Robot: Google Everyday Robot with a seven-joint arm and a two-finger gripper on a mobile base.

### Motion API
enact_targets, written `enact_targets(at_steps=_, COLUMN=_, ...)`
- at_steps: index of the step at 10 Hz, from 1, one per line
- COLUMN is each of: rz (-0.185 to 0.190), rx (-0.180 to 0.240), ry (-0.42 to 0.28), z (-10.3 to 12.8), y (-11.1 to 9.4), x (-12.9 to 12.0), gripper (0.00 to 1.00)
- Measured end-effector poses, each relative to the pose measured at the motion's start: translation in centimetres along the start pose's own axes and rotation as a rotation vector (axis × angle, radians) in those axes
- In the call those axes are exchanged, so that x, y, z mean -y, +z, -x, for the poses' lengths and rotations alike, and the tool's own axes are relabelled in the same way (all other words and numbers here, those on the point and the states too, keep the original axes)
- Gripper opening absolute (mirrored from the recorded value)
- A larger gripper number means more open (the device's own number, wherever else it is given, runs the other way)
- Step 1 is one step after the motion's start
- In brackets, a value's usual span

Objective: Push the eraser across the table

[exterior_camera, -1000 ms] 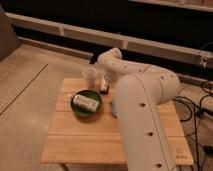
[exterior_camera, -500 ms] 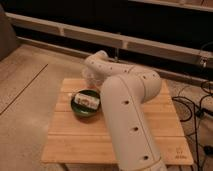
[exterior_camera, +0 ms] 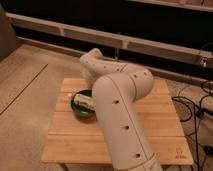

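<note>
Bamboo desk [exterior_camera: 75,140]: your arm's bulk hides the hand near the far-left corner, grip state can't tell.

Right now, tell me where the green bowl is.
Camera view: the green bowl sits on the table, left half as seen, beside the robot arm; the hand is not visible.
</note>
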Motion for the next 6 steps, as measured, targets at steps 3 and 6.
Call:
enact_targets(at_steps=3, rz=0.040, rx=-0.046, ry=-0.008, z=-1.5, y=1.0, x=-2.5, gripper=0.00)
enact_targets(at_steps=6, rz=0.054, rx=-0.079, ry=0.010, z=-3.4, y=1.1, x=-2.8, gripper=0.00)
